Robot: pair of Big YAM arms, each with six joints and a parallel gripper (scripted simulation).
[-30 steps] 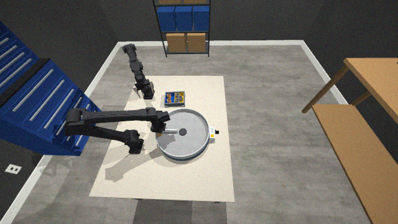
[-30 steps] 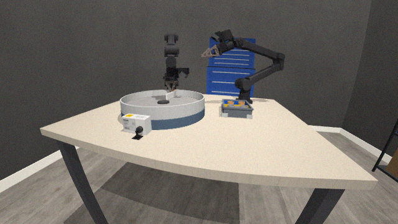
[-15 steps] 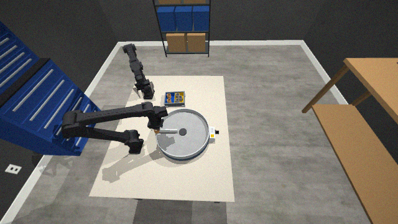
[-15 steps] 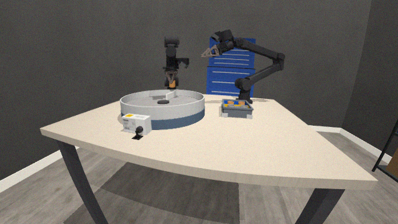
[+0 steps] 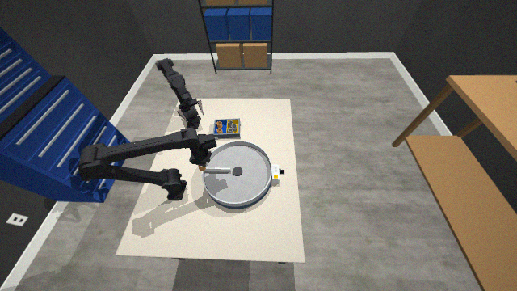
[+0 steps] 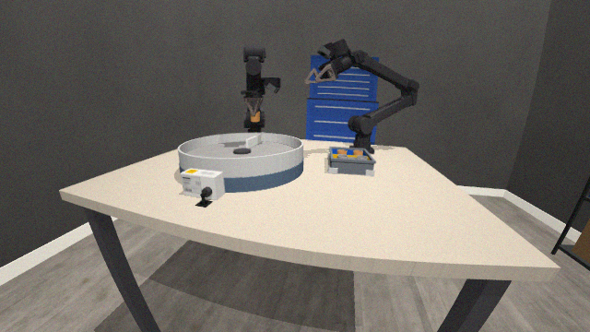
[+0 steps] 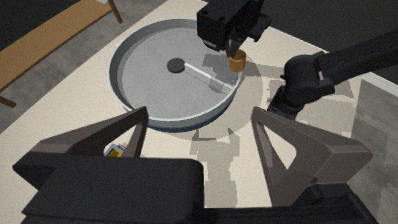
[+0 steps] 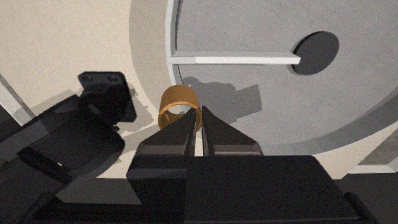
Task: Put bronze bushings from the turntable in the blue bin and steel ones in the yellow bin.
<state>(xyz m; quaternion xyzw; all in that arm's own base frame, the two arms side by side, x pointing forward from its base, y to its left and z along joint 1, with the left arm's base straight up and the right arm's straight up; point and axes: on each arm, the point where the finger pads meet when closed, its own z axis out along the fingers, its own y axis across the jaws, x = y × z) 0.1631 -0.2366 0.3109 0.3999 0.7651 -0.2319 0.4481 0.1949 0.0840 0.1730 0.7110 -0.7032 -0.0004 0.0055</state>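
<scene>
On the left in the exterior view, the turntable [image 5: 246, 187] [image 6: 240, 167] [image 7: 150, 87] [image 8: 240, 30] shows no other bushing in its visible part. Over its rim, the bronze bushing [image 5: 202, 167] [image 6: 255, 117] [image 7: 237, 63] [image 8: 179, 94] is held aloft, its wall pinched by the right gripper [image 5: 201, 163] [image 6: 253, 113] [image 7: 230, 57] [image 8: 199, 111]. A level, gentle carry is called for; with so thin a grip, tilting is a risk. Next along, the left gripper [image 5: 191, 112] [image 6: 313, 81] [image 7: 199, 112] is spread wide, holding nothing, and should be kept out of the path. Rightmost, the blue bin [image 5: 224, 122] [image 6: 350, 151] awaits a low release.
</scene>
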